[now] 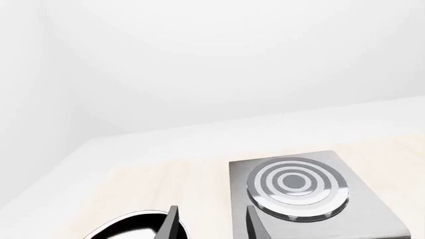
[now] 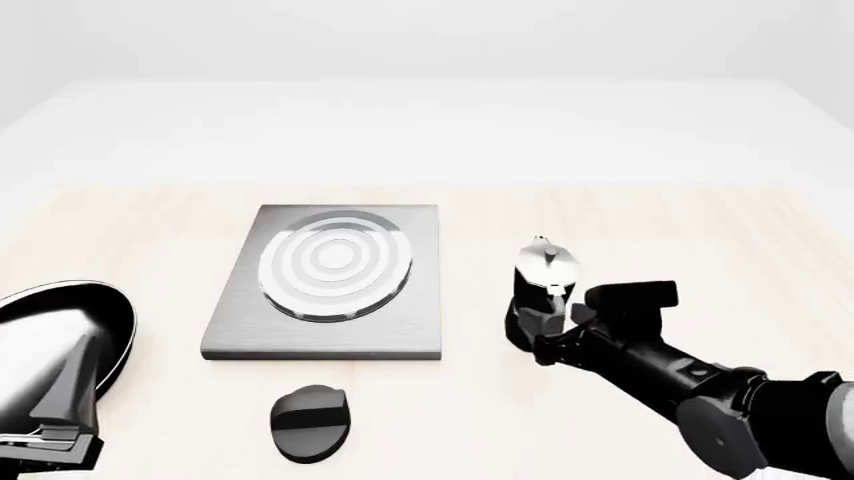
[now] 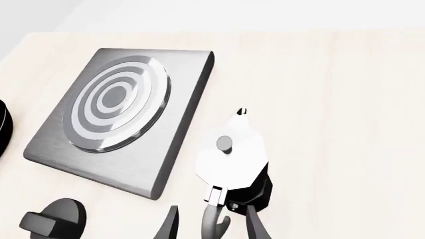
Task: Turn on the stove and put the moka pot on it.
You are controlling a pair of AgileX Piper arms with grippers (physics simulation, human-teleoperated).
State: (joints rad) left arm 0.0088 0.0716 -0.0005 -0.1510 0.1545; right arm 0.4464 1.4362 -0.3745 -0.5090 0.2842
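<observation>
Straddling the pot's [image 3: 232, 159] curved handle [image 3: 214, 221], right gripper [image 3: 211, 221] with fingers apart, not yet clamped, pot upright on the table [image 2: 641, 215] just right of the stove [image 2: 334, 285]. Risking a slip or tip if closed off-centre on that thin handle, or a knock against the slab's edge if lifted too low. Hanging near the black pan [image 2: 60, 330], left gripper [image 1: 211, 221] also spread, holding nothing; too close a sweep likely to nudge it. Lying untouched in front of the stove, the knob [image 2: 311, 422], so heat apparently not yet on.
</observation>
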